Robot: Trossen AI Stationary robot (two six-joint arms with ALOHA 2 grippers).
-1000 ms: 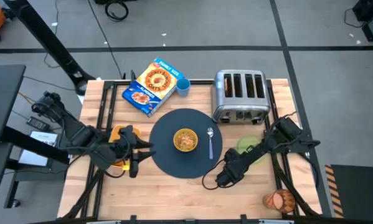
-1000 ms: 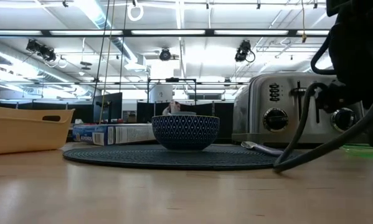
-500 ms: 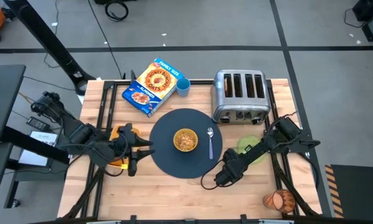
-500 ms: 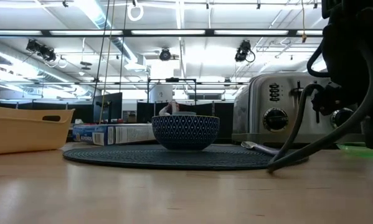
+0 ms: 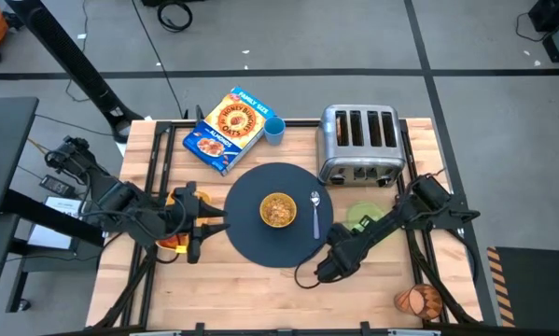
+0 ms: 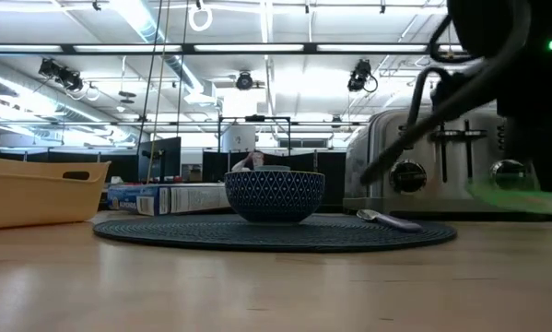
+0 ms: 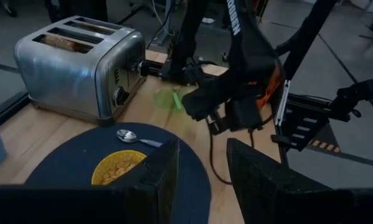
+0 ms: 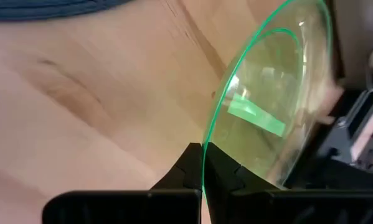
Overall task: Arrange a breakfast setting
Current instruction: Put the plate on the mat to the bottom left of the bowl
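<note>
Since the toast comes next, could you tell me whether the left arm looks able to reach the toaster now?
Probably yes: the toaster stands across the mat with its top slots uncovered, though the right claw holds the plate nearby.

A light wooden table carries a round dark blue-grey mat at its middle. A chrome four-slot toaster, a cereal box and a small blue cup stand along its far edge.

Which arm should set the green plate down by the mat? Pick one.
Right. Its end effector is already shut on the plate's rim, close beside the mat. The left end effector sits across the mat.
</note>
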